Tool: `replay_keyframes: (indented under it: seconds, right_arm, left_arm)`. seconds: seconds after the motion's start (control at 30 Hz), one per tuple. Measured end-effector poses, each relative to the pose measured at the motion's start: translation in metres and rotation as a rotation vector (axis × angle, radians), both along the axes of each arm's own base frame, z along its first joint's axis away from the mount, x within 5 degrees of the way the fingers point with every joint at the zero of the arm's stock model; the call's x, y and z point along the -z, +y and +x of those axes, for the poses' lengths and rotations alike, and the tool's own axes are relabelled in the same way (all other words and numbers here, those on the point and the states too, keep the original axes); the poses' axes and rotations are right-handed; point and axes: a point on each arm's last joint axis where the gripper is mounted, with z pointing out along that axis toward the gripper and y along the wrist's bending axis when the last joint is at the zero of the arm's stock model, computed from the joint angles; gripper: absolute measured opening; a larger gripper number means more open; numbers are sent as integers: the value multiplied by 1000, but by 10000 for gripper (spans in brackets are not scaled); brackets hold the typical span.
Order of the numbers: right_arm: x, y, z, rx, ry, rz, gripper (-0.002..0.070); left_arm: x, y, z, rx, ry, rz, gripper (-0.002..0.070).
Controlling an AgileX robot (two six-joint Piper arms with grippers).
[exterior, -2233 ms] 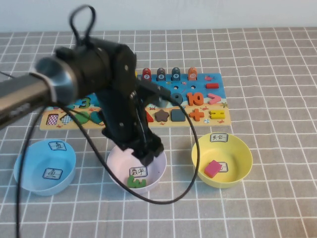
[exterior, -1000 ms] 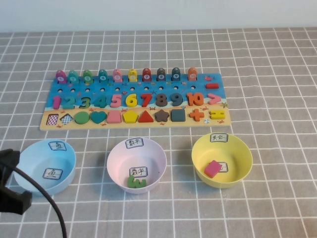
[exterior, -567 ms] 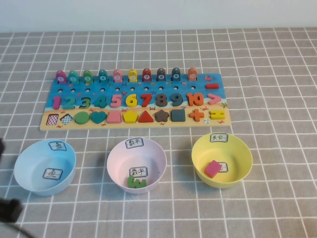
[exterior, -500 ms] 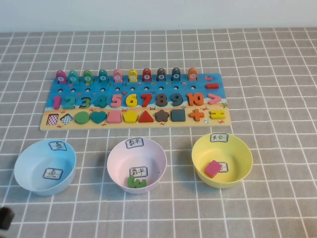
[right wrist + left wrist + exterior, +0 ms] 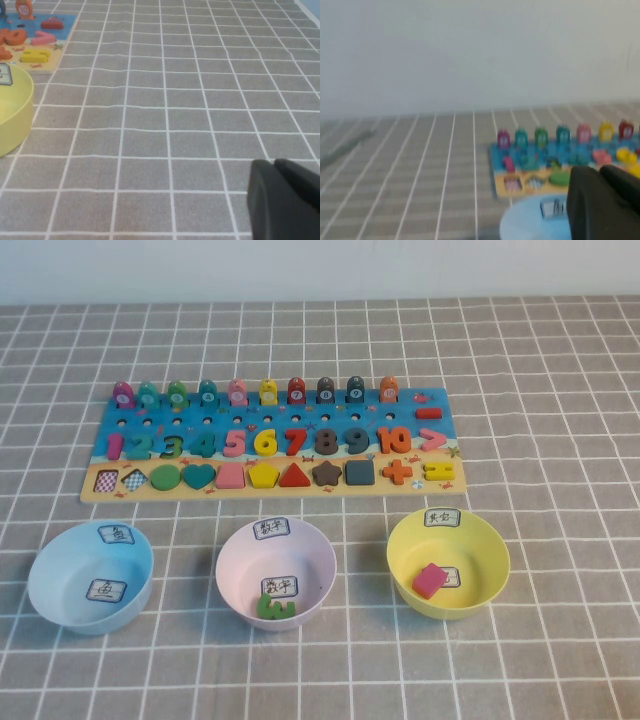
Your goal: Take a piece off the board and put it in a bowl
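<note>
Green 3 (image 5: 274,606) lying in pink bowl (image 5: 232,575); left gripper (image 5: 605,202) withdrawn at 8 o'clock, right gripper (image 5: 285,200) parked at 4 o'clock, both jaws shut, empty; task done.

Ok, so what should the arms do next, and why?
Probably just park both arms: the green 3 already lies in the pink bowl. The left gripper hangs by the blue bowl, the right gripper over the table beside the yellow bowl.
</note>
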Motion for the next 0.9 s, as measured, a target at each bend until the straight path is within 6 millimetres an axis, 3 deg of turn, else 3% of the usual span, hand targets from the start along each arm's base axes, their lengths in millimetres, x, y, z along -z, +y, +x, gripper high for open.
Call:
replay_keyframes:
  seconds: [0.3, 0.9]
  right_arm:
    - [0, 0, 0, 0, 0, 0, -19]
    - [0, 0, 0, 0, 0, 0, -19]
  left_arm:
    - [27, 2, -3, -20, 292, 60, 1]
    - [29, 2, -4, -20, 309, 68, 1]
